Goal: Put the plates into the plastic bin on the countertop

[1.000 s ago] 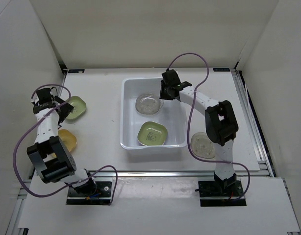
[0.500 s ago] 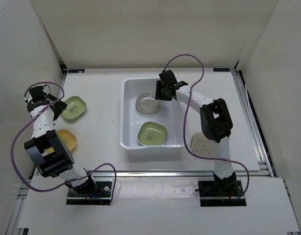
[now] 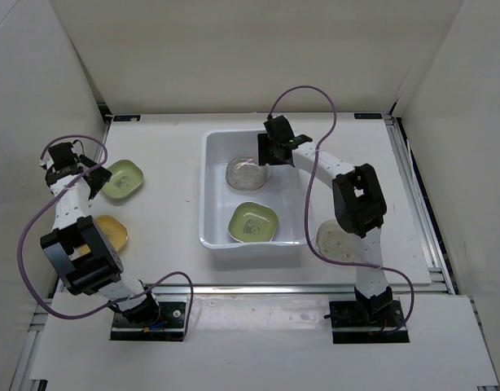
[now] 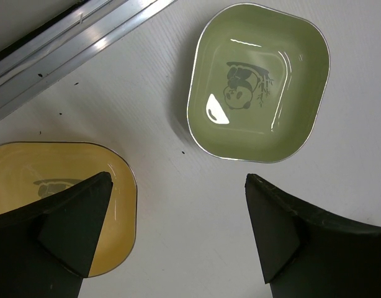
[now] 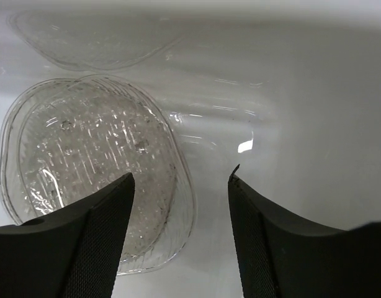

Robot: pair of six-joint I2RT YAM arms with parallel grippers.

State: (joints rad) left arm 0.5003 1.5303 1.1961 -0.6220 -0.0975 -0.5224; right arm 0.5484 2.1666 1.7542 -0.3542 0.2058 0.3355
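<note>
Spreading under everything, the flat white surface [image 3: 173,220] carried the large white rectangular plastic bin [image 3: 206,191] near its middle. Two plates already lay flat on the bin's floor: a light-green rounded-square plastic plate [image 3: 252,221] at the near end and a round clear speckled plastic plate [image 5: 85,161] at the far end. Three more sat outside on the surface. A second light-green plate [image 4: 259,87] and a yellow-orange rounded-square plate [image 4: 41,180] were close together at the far left, and a second round clear plate [image 3: 333,240] lay just right of the bin, partly hidden by the right arm. The left pincer [image 4: 178,180] hung over bare surface between the green and yellow plates with its jaws spread wide and nothing in them. The right pincer [image 5: 181,175] was inside the bin just beside the clear plate, its jaws parted and likewise empty. The plates looked light, thin and stiff, with glossy faces that would probably slip under a flat press. The clear ones seemed the thinnest and might flex a little. They did not look likely to break from a short drop. Each lay too flat and broad to be spanned whole, so the raised rim seemed the place to take hold, one finger inside the lip and one outside. For the second green plate, the edge nearest the left pincer looked the handiest.
</note>
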